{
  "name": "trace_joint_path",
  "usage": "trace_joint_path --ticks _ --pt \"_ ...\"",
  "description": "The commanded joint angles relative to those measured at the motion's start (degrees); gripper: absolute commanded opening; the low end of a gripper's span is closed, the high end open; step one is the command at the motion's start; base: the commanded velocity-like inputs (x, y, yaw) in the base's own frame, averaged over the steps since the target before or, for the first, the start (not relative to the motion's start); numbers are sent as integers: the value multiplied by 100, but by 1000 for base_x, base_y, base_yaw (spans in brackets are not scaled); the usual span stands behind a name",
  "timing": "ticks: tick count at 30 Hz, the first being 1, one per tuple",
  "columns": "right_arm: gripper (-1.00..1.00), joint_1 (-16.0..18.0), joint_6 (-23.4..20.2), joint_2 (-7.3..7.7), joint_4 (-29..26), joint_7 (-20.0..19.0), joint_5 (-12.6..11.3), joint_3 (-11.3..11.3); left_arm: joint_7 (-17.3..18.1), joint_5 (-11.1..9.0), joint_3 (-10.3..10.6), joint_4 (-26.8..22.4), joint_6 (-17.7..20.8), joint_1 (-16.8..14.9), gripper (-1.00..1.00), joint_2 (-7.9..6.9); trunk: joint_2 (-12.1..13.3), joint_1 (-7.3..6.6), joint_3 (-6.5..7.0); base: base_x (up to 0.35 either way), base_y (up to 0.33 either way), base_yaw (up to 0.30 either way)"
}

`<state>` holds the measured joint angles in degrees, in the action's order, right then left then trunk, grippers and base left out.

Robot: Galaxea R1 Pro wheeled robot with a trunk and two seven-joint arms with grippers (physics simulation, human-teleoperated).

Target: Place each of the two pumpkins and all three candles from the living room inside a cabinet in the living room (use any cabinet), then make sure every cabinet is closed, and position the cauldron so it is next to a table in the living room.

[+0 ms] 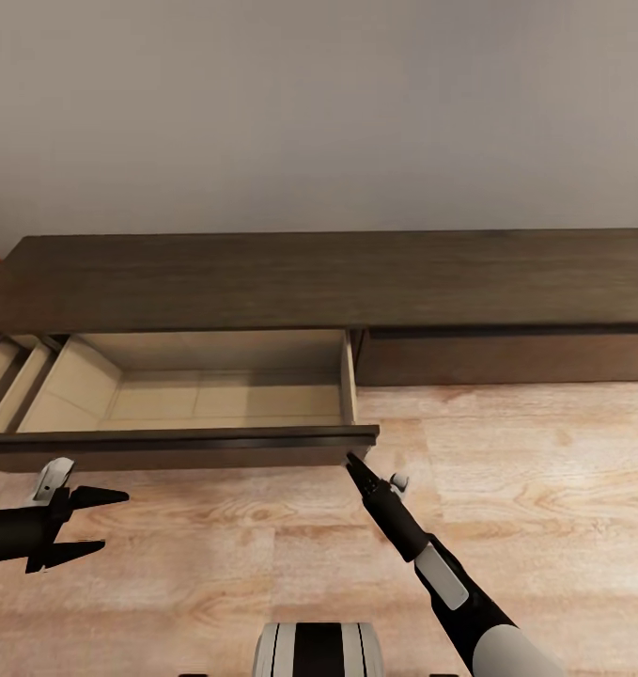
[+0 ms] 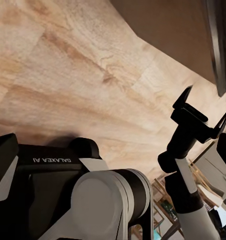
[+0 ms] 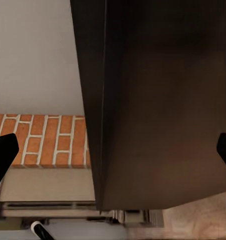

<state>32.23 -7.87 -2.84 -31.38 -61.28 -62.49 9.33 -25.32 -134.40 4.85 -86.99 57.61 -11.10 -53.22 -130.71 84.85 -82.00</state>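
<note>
A long, low, dark-brown wood cabinet (image 1: 328,277) is standing against a plain grey wall (image 1: 319,103). It is stretching across the head view from 9 o'clock to 3 o'clock. One wide drawer (image 1: 182,395) on its left half is sticking out over the light wooden floor (image 1: 525,489). The inside of the drawer is pale beige, and nothing is lying in it. The drawer front (image 1: 168,447) is a dark strip running along the near edge. At 9 o'clock, just past the open drawer, some more beige boards (image 1: 8,376) are showing, but I cannot tell what they belong to. The drawer on the right half (image 1: 506,355) is sitting shut, flat with the cabinet.

The right gripper (image 1: 356,467) is reaching up from 5 o'clock, and its dark tip is right at the right corner of the drawer front, touching it or just about. In the head view its fingers are looking like one thin point. In the right wrist view the dark drawer front (image 3: 157,100) is sitting very close, and the two black fingertips (image 3: 3,155) are showing far apart at the two sides, so the right gripper is spread wide and holding nothing.

The left gripper (image 1: 102,522) is hanging at 8 o'clock over the floor, near the drawer front but not touching it. Its two black fingers are pointing toward 3 o'clock with a wide gap between them, and nothing is in it.

In the left wrist view the right gripper (image 2: 200,112) is showing beside the floor (image 2: 68,75).
</note>
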Motion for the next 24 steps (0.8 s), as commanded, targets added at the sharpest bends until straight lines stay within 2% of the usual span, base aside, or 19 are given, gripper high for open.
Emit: trace_joint_path --ticks 1,6,13,16,22,24 --pt "100 3 -67 2 4 -13 -61 16 -52 -60 7 1 1 -6 100 -2 -2 -3 -3 -174 0 0" --pt "100 3 -75 2 8 3 -54 16 -52 -60 7 1 -3 -6 100 4 -2 -3 -3 -144 -12 0" --pt "100 3 -83 2 15 40 -76 16 -52 -60 7 27 -9 -6 100 3 -2 -3 -3 -20 -9 0" --pt "100 3 -93 -4 17 272 -106 11 -52 -60 7 26 -12 -6 100 5 -2 -3 -3 -2 -1 0" --pt "100 3 -122 -6 20 571 -129 7 -52 -60 7 22 -13 -6 100 4 239 -134 105 0 0 0" --pt "100 3 -289 -6 20 600 -132 -2 -52 -60 7 23 -13 -6 100 3 319 -178 141 0 0 0"
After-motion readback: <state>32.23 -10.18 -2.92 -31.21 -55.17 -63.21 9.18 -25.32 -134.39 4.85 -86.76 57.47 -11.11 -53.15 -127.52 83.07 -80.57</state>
